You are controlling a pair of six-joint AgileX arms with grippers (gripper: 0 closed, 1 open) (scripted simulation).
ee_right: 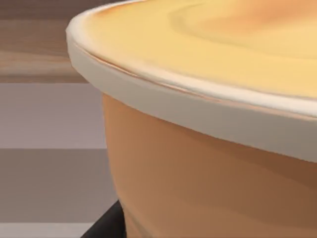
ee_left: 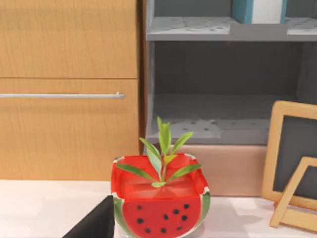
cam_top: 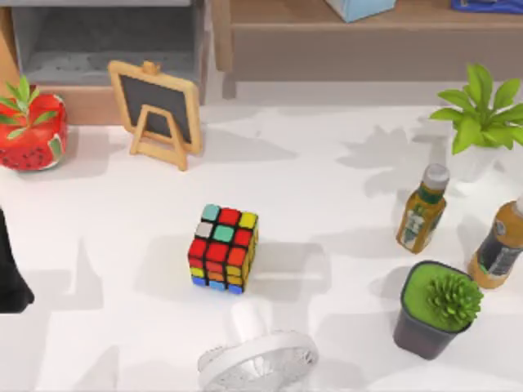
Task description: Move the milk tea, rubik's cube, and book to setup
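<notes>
Close in front of the right gripper's camera sits a big tan cup with a pale lid (ee_right: pixel 208 124), likely the milk tea, with a dark bit of the gripper (ee_right: pixel 106 225) beside it, but I cannot tell if the gripper is holding it. Off at the left edge of the worktop (cam_top: pixel 106 269) the left arm (cam_top: pixel 10 269) waits near the watermelon pot (cam_top: pixel 31 131), and I cannot tell its grip either. Out in the middle the rubik's cube (cam_top: pixel 223 248) sits alone and still needs moving, and a blue thing on the back shelf (cam_top: pixel 359 8) may be the book.
</notes>
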